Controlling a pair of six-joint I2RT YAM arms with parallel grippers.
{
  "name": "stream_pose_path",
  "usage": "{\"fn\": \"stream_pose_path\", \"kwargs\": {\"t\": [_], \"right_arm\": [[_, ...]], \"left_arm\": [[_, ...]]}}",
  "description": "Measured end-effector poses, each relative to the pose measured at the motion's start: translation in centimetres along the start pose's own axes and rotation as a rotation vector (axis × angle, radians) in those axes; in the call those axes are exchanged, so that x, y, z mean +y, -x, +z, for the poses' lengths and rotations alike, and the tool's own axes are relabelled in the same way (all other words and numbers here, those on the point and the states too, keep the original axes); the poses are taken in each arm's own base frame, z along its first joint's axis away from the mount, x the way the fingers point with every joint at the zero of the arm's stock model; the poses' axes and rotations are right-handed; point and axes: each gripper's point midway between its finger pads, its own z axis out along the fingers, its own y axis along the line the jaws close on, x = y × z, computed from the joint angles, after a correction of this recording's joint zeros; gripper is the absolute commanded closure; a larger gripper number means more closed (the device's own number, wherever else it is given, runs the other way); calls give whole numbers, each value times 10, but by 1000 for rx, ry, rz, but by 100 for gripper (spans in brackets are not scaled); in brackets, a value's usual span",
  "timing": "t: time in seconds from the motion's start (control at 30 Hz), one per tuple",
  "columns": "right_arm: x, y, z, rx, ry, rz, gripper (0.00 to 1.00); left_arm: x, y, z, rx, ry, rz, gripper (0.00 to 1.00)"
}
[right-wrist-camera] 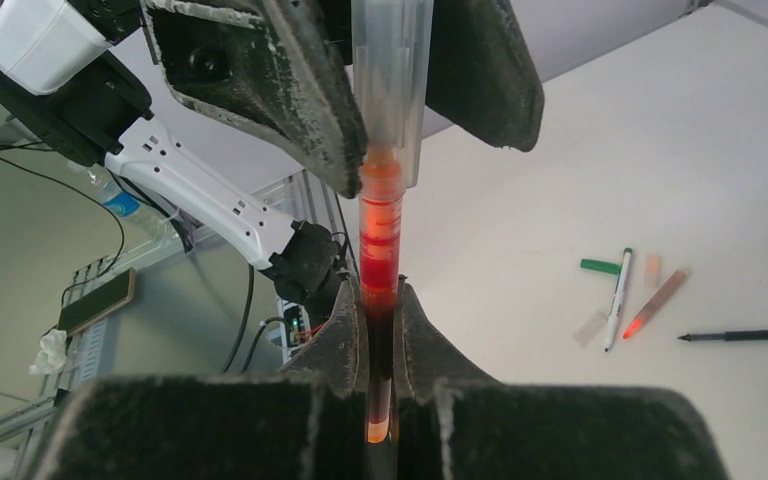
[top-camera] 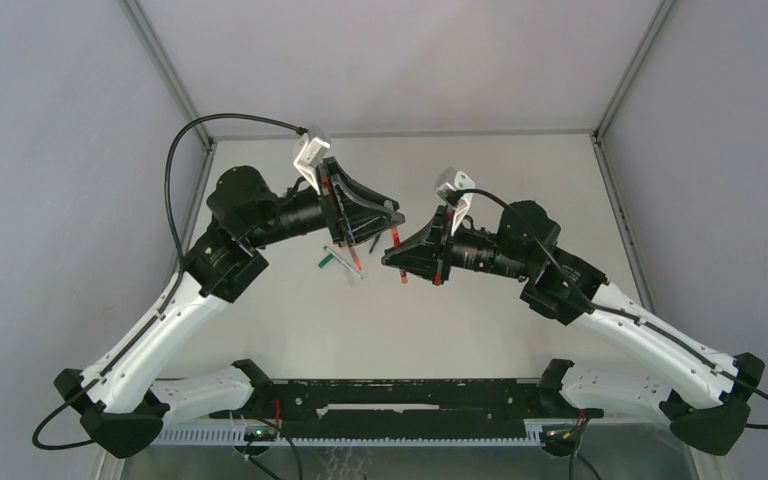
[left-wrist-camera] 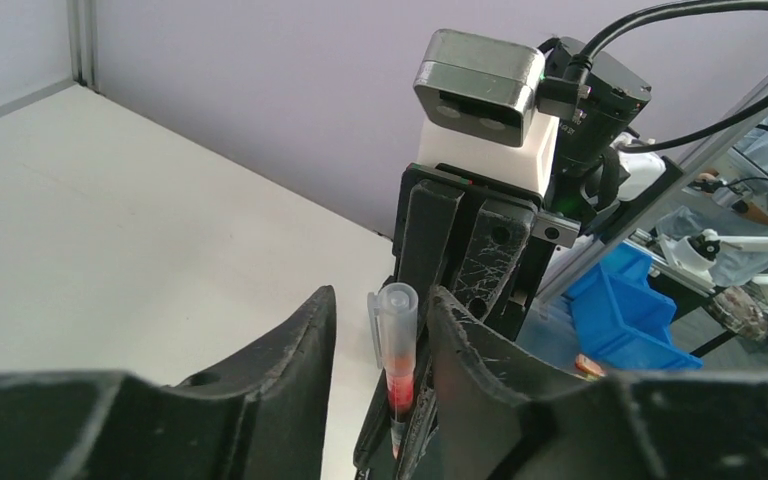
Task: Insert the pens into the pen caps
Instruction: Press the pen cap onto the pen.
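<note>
Top external view, largest to smallest. White matte table with grey walls round it. The left arm and right arm, with white shells and black joints, reach inward until their claws meet tip to tip above mid-table.

Left wrist view: the left claw has two black, scuffed, wedge-shaped fingers. They stand apart on either side of the clear cap. One finger lies against the cap and a gap shows at the other, so this claw is spread rather than clamped.

Right wrist view: the right claw is pressed together, pinching the red pen low on its barrel. The pen is a thin, straight, translucent red stick. It rises upright from between this claw's fingers, and its upper end sits inside the clear cap, a short, smooth, see-through plastic tube directly above the claw.

Loose items lie flat on the table to the right of the right claw, well apart from it:
- a slim black pen, farthest from the claw;
- a white-barrelled pen with a green tip;
- a red-tipped pen, just beside the white-barrelled one;
- a short green cap;
- a loose clear cap, nearest the claw.
</note>
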Motion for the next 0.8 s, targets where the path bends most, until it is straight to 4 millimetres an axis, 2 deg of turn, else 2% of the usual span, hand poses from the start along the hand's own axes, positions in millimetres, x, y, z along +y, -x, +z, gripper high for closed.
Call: {"fn": "stream_pose_path", "kwargs": {"t": [0.13, 0.33, 0.8], "right_arm": [[-1, 0, 0, -2, -7, -1, 100], [-5, 2, 0, -9, -26, -10, 100], [-10, 18, -8, -26, -70, -155, 100]], "left_arm": [[0, 0, 0, 0, -2, 0, 71], [-3, 1, 1, -6, -7, -13, 99], [-12, 14, 4, -76, -6, -45, 100]]}}
